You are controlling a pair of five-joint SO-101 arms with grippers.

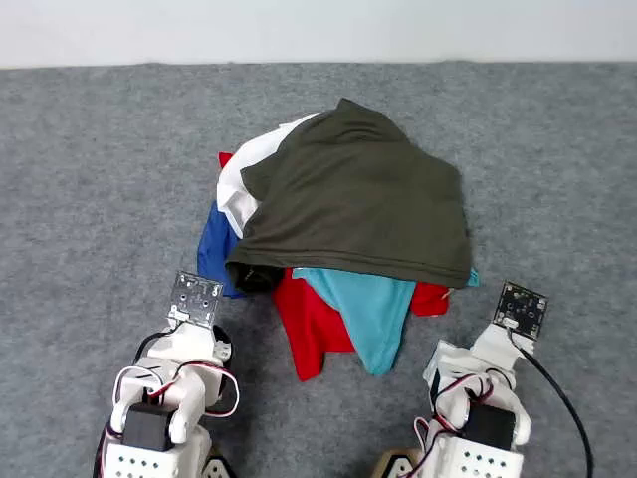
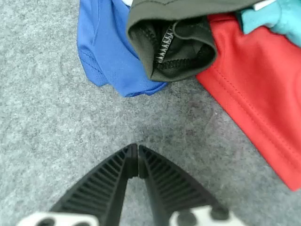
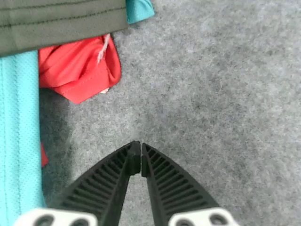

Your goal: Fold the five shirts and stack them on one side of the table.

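Nearest: left gripper (image 2: 138,147), clenched tip to tip on nothing, poised over bare grey table cover (image 2: 51,141). Just ahead of it, to one side, an edge of the blue shirt (image 2: 108,52). Directly ahead, a rolled opening of the dark olive shirt (image 2: 174,47), possibly a sleeve or the hem, hard to tell from this angle. Ahead on the other side, a broad panel of the red shirt (image 2: 254,84). No contact with any of them.

Likewise right gripper (image 3: 141,143): pinched shut, empty, over bare cover. Ahead of it, a bunched corner of the red shirt, with the teal shirt (image 3: 19,122) alongside and the olive hem beyond.

Farther off, from above: one loose heap of all five garments beyond both grippers, olive on top, white shirt (image 1: 244,174) peeking out past the blue on the left gripper's side.

Judged as the opening step: nothing folded, no stack begun. Calls next for parting a gripper's fingers and drawing one shirt clear of the heap, most plausibly the olive one as topmost. Then calls for spreading it flat on open cover, likely with both grippers at opposite edges.
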